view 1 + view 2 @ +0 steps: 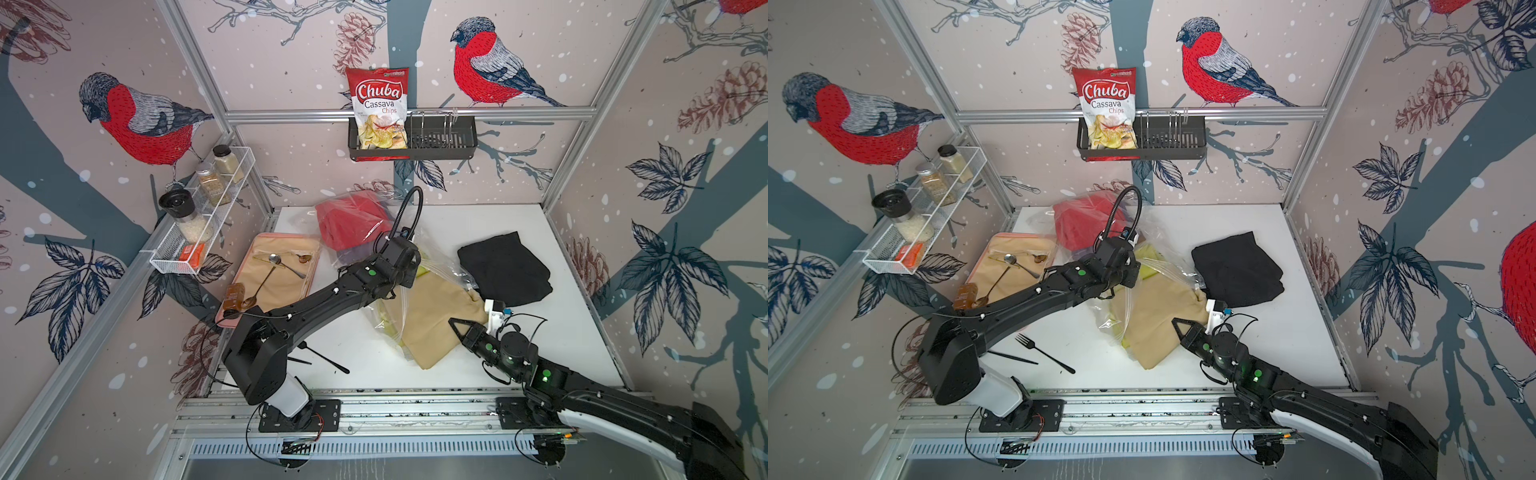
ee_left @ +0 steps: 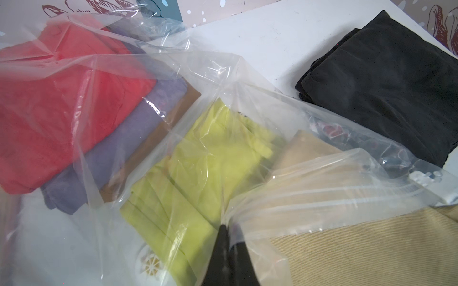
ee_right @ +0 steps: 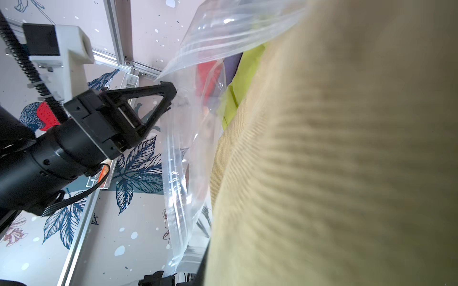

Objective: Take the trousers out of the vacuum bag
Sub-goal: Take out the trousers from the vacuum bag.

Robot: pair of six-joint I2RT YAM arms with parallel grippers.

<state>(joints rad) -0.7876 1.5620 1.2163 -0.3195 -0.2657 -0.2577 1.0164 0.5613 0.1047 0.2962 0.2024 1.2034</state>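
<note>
The clear vacuum bag lies mid-table, its zip strip facing the right arm. Inside it are red trousers, purple trousers, brown trousers and yellow-green trousers. Black trousers lie folded outside the bag at the right. Tan trousers stick half out of the bag's mouth. My left gripper is shut on the bag's plastic. My right gripper is shut on the tan trousers' near edge.
A pink tray with spoons and a brown bottle stands at the left. A black fork lies near the front rail. A chips packet sits in the black wall basket. A wire shelf holds jars.
</note>
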